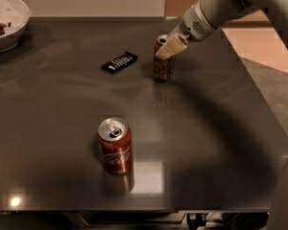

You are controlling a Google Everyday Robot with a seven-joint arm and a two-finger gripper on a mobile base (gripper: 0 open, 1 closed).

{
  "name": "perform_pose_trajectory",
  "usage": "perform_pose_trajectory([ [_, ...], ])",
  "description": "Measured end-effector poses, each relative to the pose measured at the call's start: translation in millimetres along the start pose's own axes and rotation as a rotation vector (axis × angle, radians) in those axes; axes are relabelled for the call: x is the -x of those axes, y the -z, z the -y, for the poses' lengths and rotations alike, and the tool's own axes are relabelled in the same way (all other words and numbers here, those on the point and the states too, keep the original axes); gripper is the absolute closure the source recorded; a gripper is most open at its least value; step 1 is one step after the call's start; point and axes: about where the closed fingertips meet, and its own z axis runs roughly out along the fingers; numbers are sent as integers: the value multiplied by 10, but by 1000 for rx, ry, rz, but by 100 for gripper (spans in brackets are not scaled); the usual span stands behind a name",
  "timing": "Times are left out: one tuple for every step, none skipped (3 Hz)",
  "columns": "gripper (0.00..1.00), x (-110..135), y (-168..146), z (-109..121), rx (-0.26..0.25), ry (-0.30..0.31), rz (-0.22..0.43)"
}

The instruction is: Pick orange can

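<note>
The orange can [163,67] stands upright on the dark table [206,128], at the back and right of centre. It has a dull orange-brown body and a silver top. My gripper [165,48] reaches in from the upper right and sits at the can's upper part, with its cream tip in front of the can's top right. The far side of the can's top is hidden behind it. The can's base rests on the table.
A red cola can [114,146] stands near the front, left of centre. A black wrapped bar [119,62] lies left of the orange can. A white bowl [7,20] with some food sits at the back left corner. The table's right edge runs close to my arm.
</note>
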Motion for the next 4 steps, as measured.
perform_pose_trajectory([
  [100,113,249,-108,14,45,9],
  [100,260,546,-193,21,100,13],
  [100,393,790,-246,22,152,14],
  [100,508,982,-301,25,201,20],
])
